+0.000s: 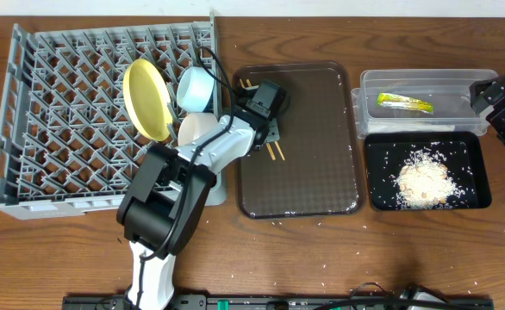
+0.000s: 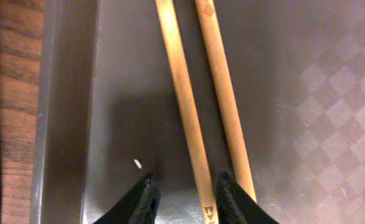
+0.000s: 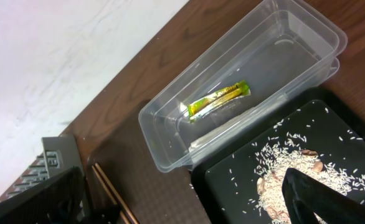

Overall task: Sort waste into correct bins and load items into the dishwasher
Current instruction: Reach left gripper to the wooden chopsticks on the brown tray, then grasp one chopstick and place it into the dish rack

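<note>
Two wooden chopsticks [image 2: 182, 99] lie side by side on the brown serving tray [image 1: 313, 172]. My left gripper [image 2: 189, 200] is open low over them; one chopstick runs between its fingers and the other lies by the right finger. In the overhead view it hovers over the tray's left part [image 1: 266, 110]. The grey dish rack [image 1: 54, 129] holds a yellow plate [image 1: 146, 99], a light blue bowl [image 1: 196, 84] and a white bowl [image 1: 196, 129]. The green-and-yellow wrapper [image 3: 218, 101] lies in the clear tub [image 3: 170, 140]. Rice crumbs [image 1: 423, 179] lie in the black tray [image 1: 472, 198]. My right gripper [image 3: 182, 186] is open and empty. The white cup is out of view.
The tub and black tray sit one behind the other right of the brown tray. Loose rice grains lie scattered in the black tray. A white wall [image 3: 58, 50] borders the table's far edge. The left arm [image 1: 175, 198] reaches across the rack's front right corner.
</note>
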### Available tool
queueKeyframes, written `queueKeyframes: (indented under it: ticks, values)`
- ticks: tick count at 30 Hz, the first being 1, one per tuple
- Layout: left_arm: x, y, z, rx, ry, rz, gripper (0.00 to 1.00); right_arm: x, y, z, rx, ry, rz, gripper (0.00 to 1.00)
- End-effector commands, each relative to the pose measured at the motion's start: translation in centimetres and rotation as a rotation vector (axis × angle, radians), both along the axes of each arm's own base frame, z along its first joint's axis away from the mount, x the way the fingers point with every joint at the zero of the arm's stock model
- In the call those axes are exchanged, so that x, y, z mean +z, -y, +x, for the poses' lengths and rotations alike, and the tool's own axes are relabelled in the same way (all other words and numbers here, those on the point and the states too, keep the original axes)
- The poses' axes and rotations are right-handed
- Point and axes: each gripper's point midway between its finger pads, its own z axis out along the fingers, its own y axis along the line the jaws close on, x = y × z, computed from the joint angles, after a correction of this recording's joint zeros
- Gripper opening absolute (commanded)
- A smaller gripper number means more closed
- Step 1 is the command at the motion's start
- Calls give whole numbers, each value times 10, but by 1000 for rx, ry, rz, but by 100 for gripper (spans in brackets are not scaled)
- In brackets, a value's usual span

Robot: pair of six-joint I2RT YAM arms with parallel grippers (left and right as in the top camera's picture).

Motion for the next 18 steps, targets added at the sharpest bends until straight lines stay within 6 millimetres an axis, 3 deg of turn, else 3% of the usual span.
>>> queueKeyframes:
  ticks: [1,4,12,18]
  values:
    - [-8,-2,0,14,-17,5,22,5,1,1,-3,10,0,99]
    - [-8,-2,-1,13,-18,6,8,5,1,1,-3,10,0,99]
    - [-6,3,-2,-1,-14,5,7,5,1,1,-4,10,0,99]
    - [32,1,-5,-68,25,19,7,5,1,1,-3,10,0,99]
